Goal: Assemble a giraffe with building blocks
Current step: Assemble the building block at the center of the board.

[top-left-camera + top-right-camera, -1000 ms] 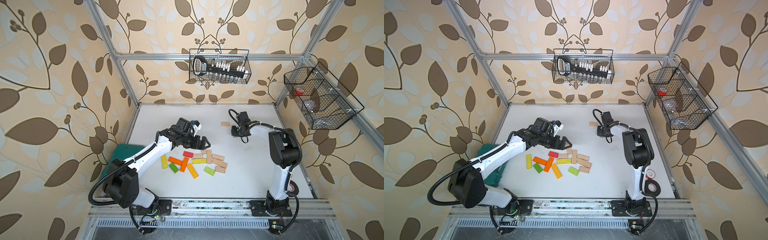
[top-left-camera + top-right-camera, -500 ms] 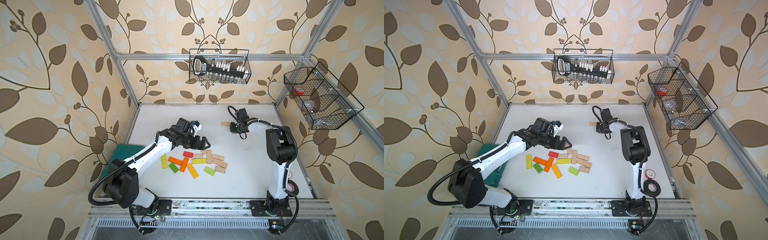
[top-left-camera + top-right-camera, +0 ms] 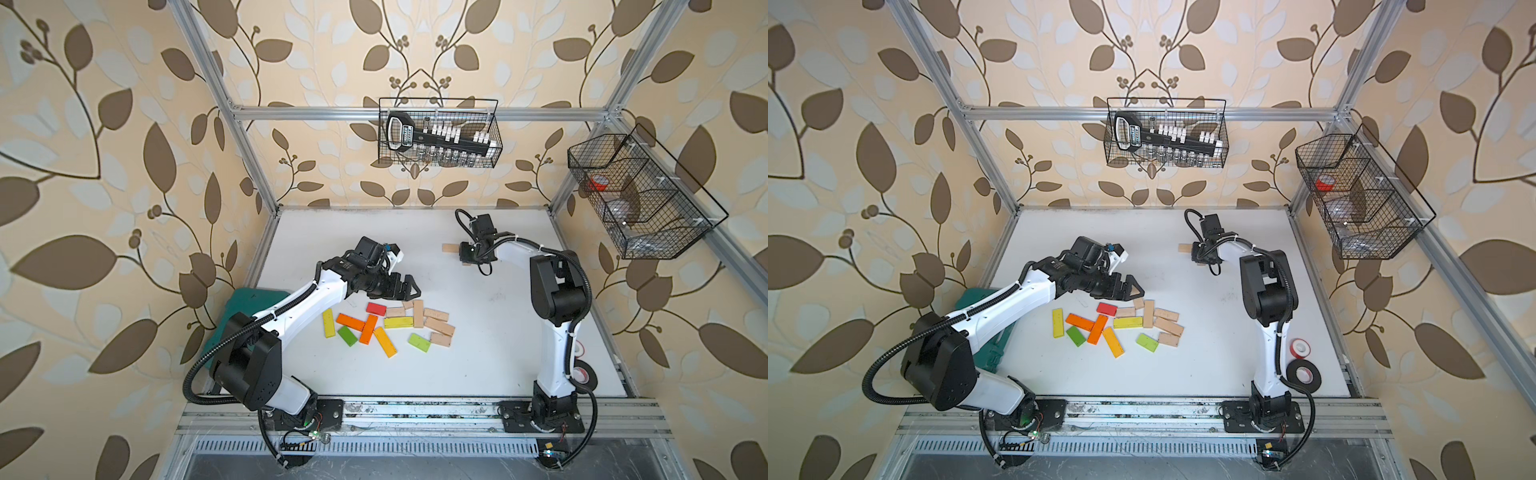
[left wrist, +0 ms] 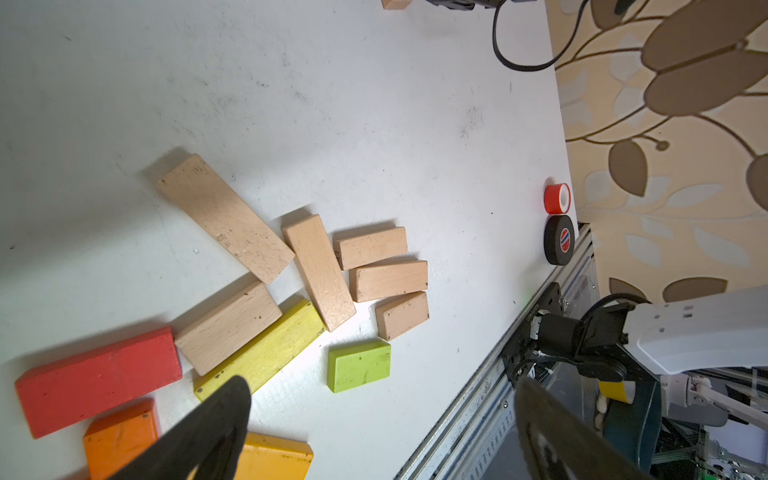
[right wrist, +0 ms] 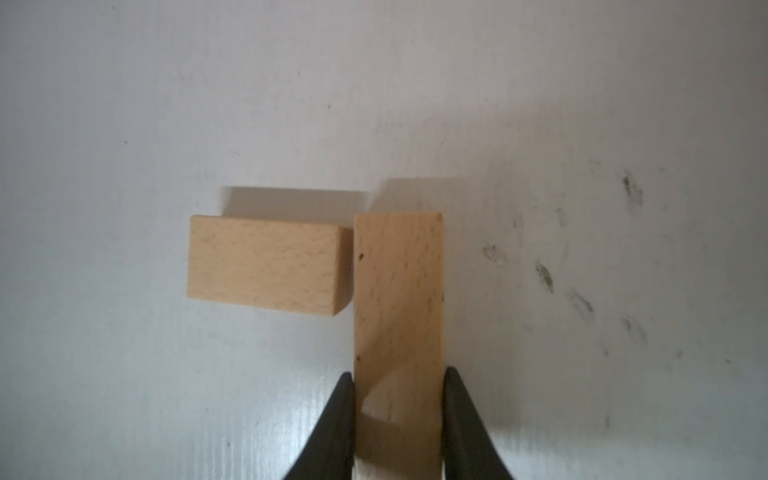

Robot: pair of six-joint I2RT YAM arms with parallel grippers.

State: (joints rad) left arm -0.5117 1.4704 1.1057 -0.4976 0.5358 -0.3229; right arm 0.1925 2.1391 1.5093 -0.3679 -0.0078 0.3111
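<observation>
While the left arm has kept its pose over the last second, the right gripper (image 5: pixel 399 374) has slid across the far part of the tabletop (image 3: pixel 490 365) toward the short pale plank (image 3: pixel 449 248) lying there alone, and is now just beside it. That gripper is pinching a long pale plank (image 5: pixel 398 291) by its two long edges, the fingers (image 5: pixel 455 399) pressed against the wood. The plank's free end sits next to one end of the short plank, at a right angle to it; whether the two touch cannot be told.

The left gripper (image 3: pixel 409 291) hangs spread wide above the far edge of the loose building blocks (image 3: pixel 418 313), nearest a red plank (image 3: pixel 376 308) and a few pale ones. These blocks lie flat in a cluster near the middle of the tabletop, well apart from the pair at the right gripper.

Only the right wrist view shows the grip. In both top views the gripper body hides nearly all of the held plank, leaving a sliver of wood. The left wrist view shows a red tape roll (image 4: pixel 557 198) and a black tape roll (image 4: pixel 559 245) at the tabletop's edge, which the right arm (image 3: pixel 555 345) partly covers in a top view.
</observation>
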